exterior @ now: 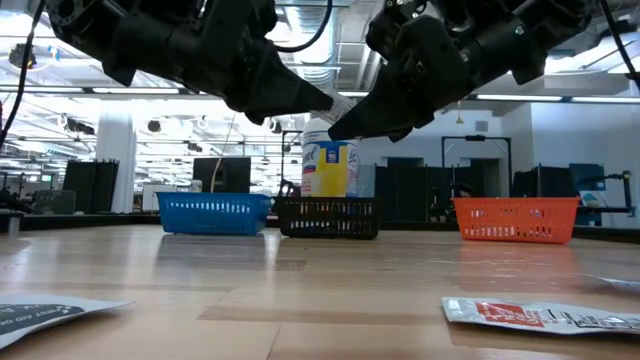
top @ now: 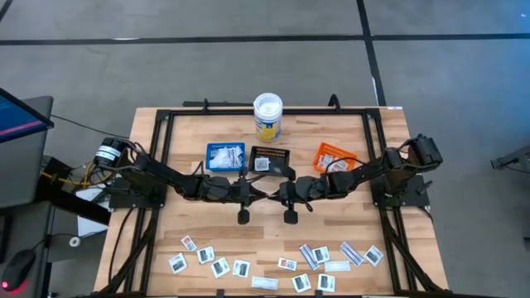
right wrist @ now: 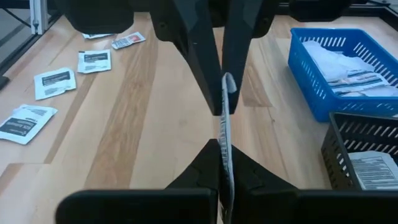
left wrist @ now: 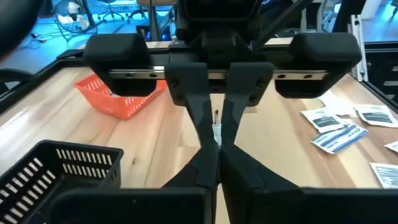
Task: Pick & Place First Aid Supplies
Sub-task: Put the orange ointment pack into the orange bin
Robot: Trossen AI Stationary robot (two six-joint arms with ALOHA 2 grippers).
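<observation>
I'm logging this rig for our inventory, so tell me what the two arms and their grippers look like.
Both arms are dark, nearly black, and jointed, with black cables running along them. The left gripper and right gripper look alike: a wide black crossbar with blocky ends and a silver rail, carrying two slim, tapering black fingers. The left arm's base end has a round part with a white label. No other markings are legible.

Blue tray (top: pixel 225 156), black tray (top: pixel 270 159) and orange tray (top: pixel 334 156) line the bench (top: pixel 166 223) in front of a white-lidded tub (top: pixel 267 117) near its far edge.
</observation>
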